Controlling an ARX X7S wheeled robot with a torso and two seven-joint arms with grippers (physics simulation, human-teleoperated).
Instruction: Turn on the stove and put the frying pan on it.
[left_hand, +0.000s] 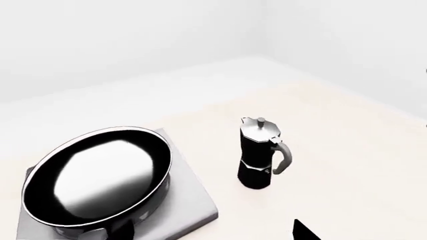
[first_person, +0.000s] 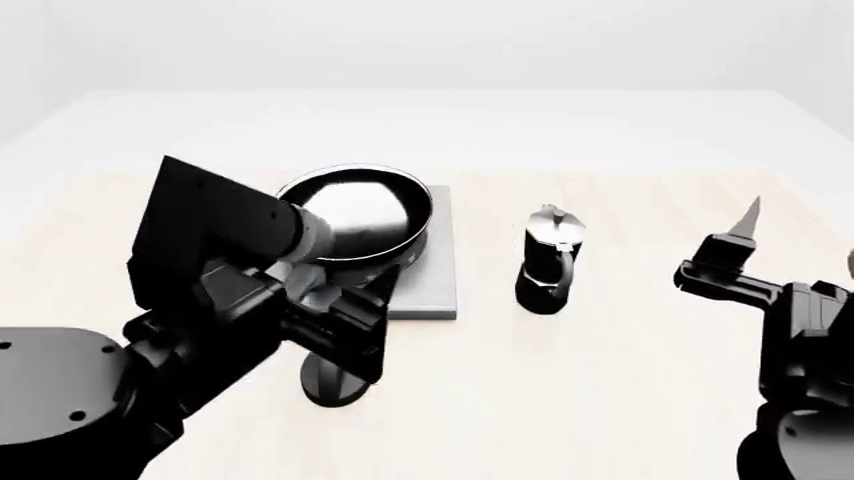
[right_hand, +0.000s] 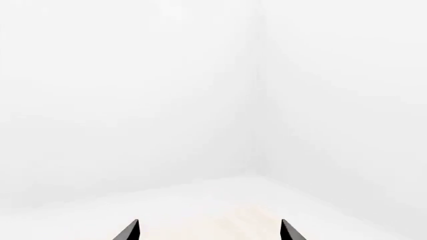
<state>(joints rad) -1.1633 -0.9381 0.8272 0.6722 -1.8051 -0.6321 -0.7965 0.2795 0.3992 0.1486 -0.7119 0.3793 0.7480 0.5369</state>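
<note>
The frying pan (left_hand: 100, 175) sits on the stove (left_hand: 197, 205), a grey slab, and covers its burner. The pan's glossy inside also shows in the head view (first_person: 358, 212), on the stove (first_person: 438, 275). My left gripper (left_hand: 213, 236) is open, at the slab's near edge by the pan's handle side, holding nothing. In the head view the left gripper (first_person: 363, 318) and arm hide the handle and the knob. My right gripper (first_person: 738, 238) is raised at the far right, away from everything. The right gripper (right_hand: 210, 235) is open and empty.
A black moka pot (first_person: 550, 260) with a silver lid stands upright on the table to the right of the slab; it also shows in the left wrist view (left_hand: 260, 155). The pale table (first_person: 627, 380) ends at white walls behind.
</note>
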